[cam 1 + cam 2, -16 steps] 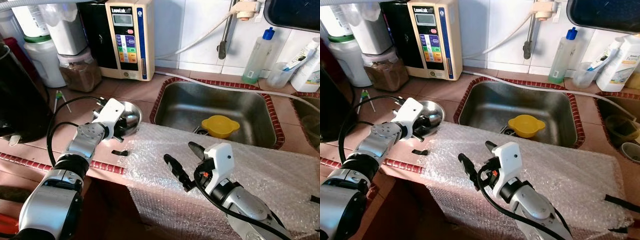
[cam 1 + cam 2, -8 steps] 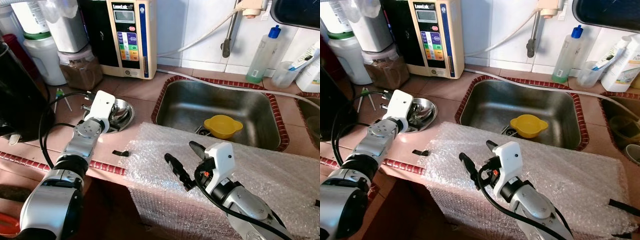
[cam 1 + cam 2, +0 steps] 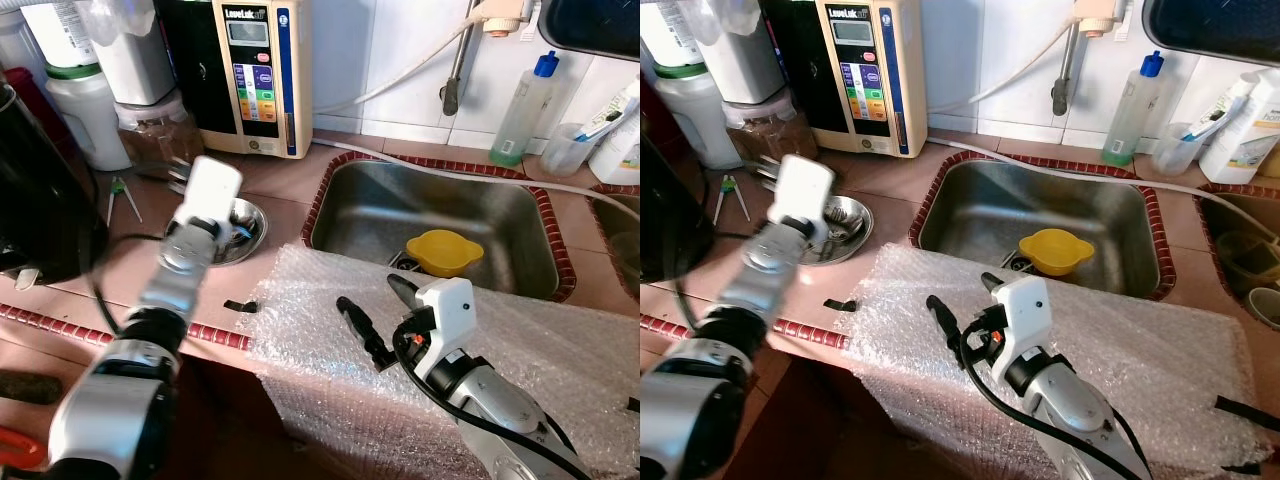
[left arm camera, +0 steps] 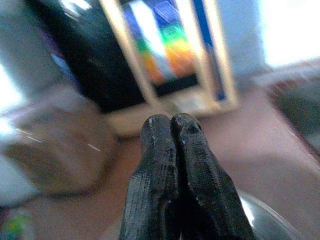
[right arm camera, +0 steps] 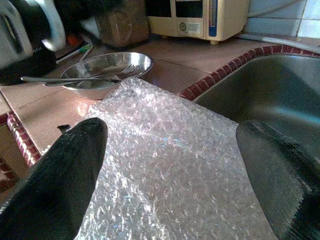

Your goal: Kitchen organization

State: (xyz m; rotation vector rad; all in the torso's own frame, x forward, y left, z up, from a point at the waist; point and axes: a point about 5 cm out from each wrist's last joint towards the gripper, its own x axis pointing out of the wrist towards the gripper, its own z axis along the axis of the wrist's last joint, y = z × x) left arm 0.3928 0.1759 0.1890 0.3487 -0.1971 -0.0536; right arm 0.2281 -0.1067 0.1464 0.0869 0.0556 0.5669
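Observation:
A steel bowl [image 3: 243, 216] holding a fork and a spoon [image 5: 75, 79] sits on the tiled counter left of the sink [image 3: 500, 215]. My left gripper [image 4: 172, 122] is shut with nothing between its fingers. It hangs blurred above the bowl's far side, pointing at the cream water machine. My right gripper [image 3: 370, 295] stands open above a sheet of bubble wrap [image 3: 560, 340] that covers the counter's front edge. A yellow bowl [image 3: 443, 250] lies in the sink.
A cream water machine [image 3: 262, 75], white containers and a black appliance [image 3: 40, 200] line the back and left. A green soap bottle [image 3: 520, 110] stands behind the sink. A small black piece [image 3: 238, 305] lies by the wrap's edge.
My left arm has lifted off the bowl's rim toward the back of the counter and is blurred in motion. My right gripper has shifted slightly to the right over the wrap.

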